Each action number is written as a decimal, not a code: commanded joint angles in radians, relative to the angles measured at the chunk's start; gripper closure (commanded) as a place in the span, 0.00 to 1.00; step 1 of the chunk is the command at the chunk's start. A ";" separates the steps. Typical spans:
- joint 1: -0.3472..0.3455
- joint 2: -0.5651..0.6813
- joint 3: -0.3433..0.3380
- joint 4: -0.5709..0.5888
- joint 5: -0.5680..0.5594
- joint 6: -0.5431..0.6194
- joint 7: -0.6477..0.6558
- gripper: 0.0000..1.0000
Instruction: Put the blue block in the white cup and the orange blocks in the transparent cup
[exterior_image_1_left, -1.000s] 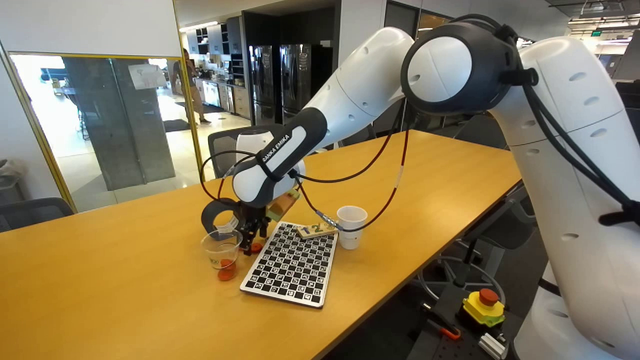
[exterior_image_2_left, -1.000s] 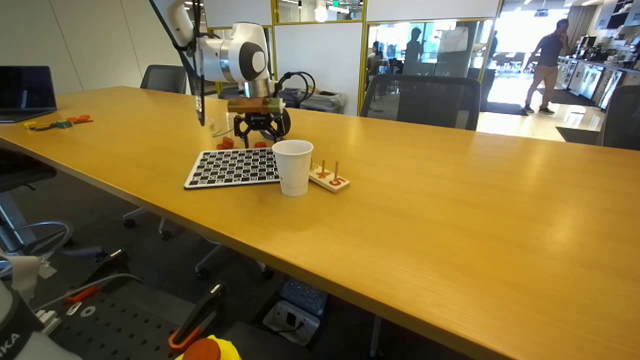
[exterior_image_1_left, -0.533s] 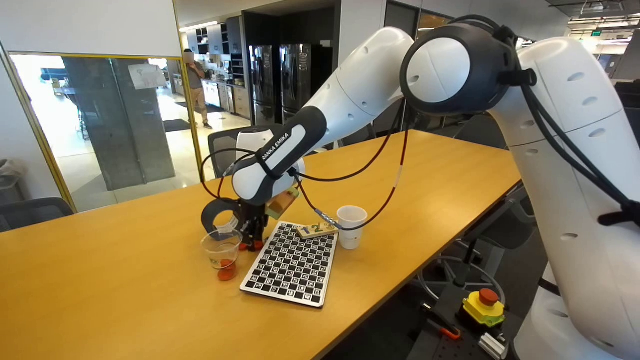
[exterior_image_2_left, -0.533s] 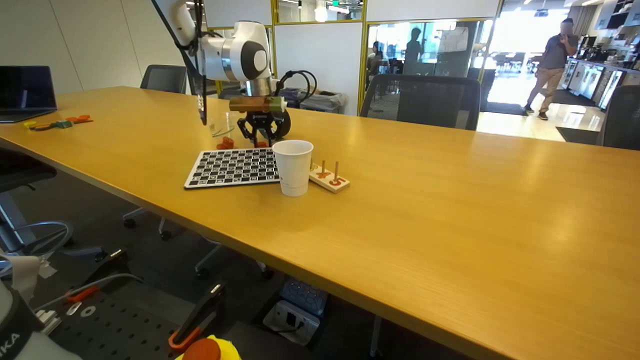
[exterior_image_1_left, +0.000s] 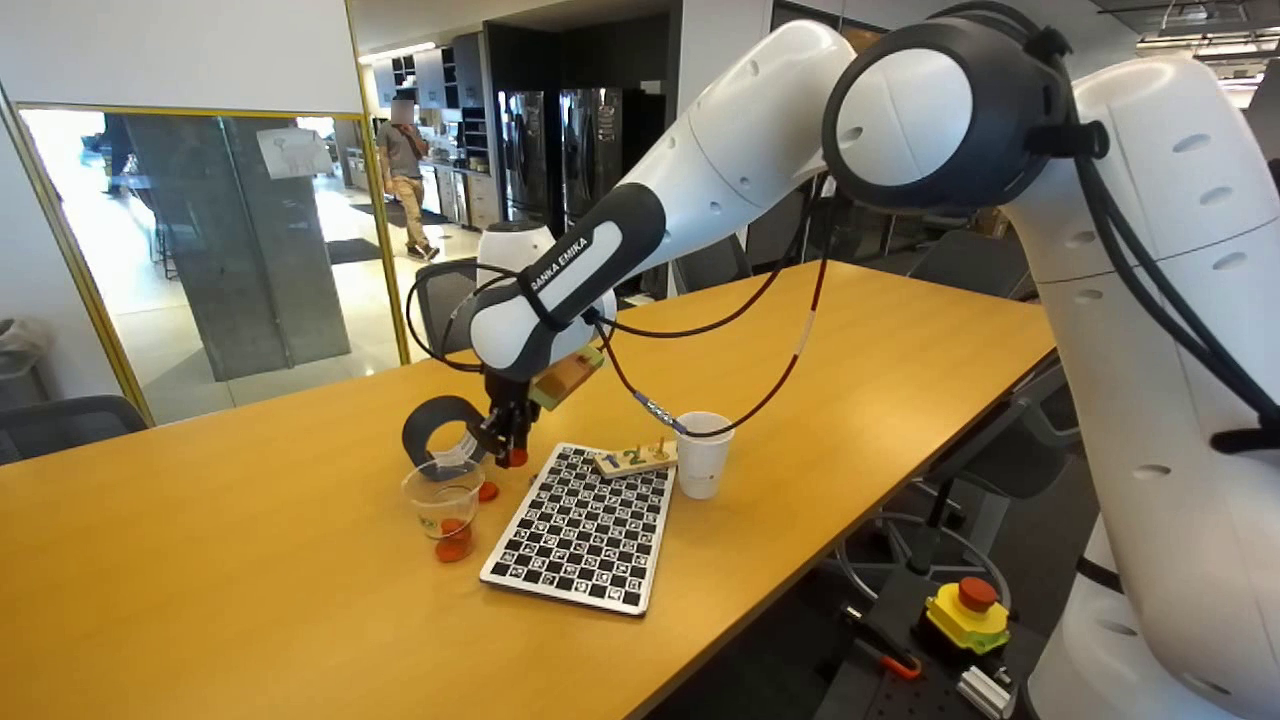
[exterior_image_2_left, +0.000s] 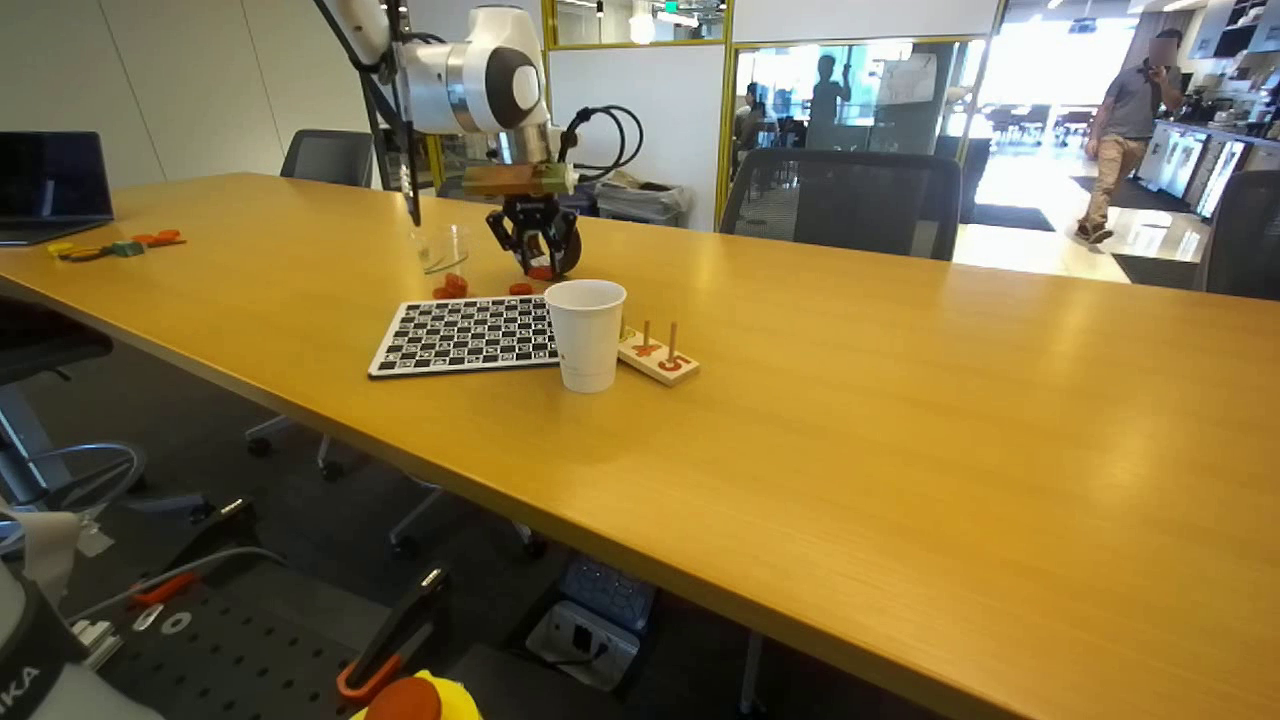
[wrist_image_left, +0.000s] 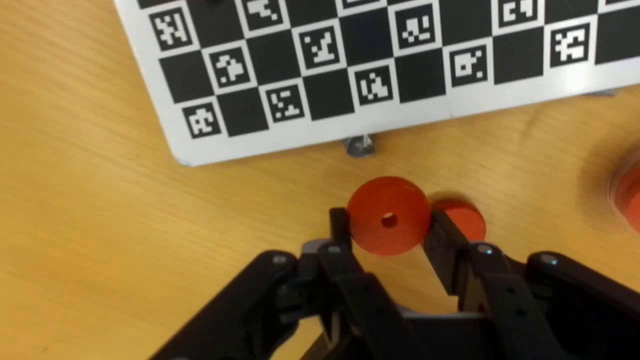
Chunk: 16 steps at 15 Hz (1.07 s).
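Pinching an orange block (wrist_image_left: 387, 201) by its round edge above the table (exterior_image_1_left: 290, 570), the gripper (wrist_image_left: 387, 219) could drop it if that curve slips, or tip the clear cup (exterior_image_1_left: 428, 500) by approaching low.

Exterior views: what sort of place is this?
Probably an office, perhaps its meeting area: a long table, mesh-backed chairs along it, and what look like tall fridges in the background.
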 joint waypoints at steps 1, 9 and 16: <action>0.058 -0.090 -0.032 -0.014 -0.051 -0.015 0.092 0.83; 0.088 -0.147 0.043 -0.007 -0.042 -0.040 0.046 0.83; 0.085 -0.160 0.093 -0.018 0.031 -0.111 -0.035 0.83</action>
